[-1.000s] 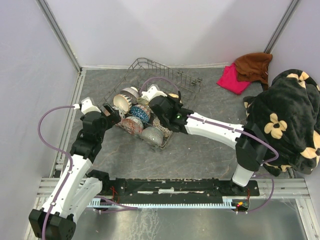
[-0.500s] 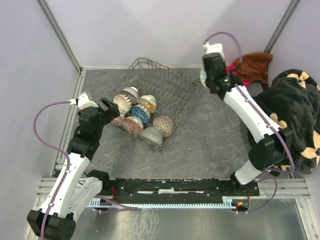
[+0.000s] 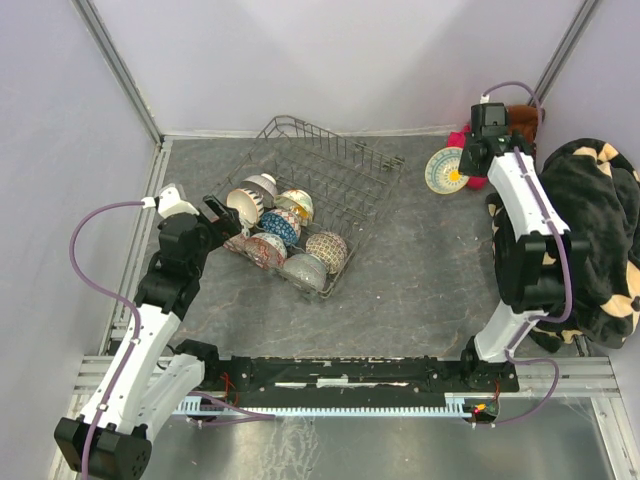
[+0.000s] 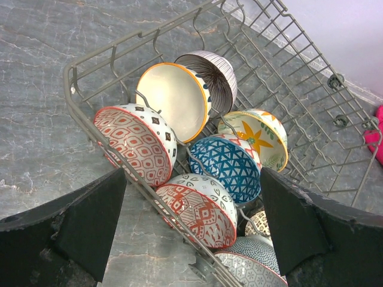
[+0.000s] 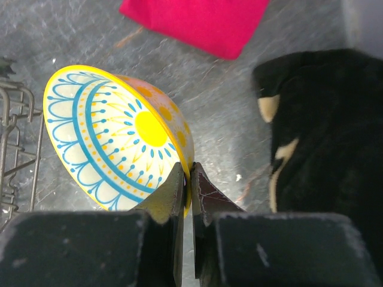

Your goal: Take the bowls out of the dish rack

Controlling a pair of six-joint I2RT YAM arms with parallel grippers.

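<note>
From above, the right gripper (image 3: 466, 166) holds a yellow bowl (image 3: 441, 170) well right of the dish rack (image 3: 345, 165); the left wrist shows the left gripper (image 4: 191, 179) wide apart, a red patterned bowl (image 4: 134, 143) straight ahead in the rack; the right wrist shows jaws pinching the yellow bowl's rim

Dish rack (image 3: 342, 182) far half open; bowls (image 3: 281, 226) crowd near corner, seemingly gapless.
</note>
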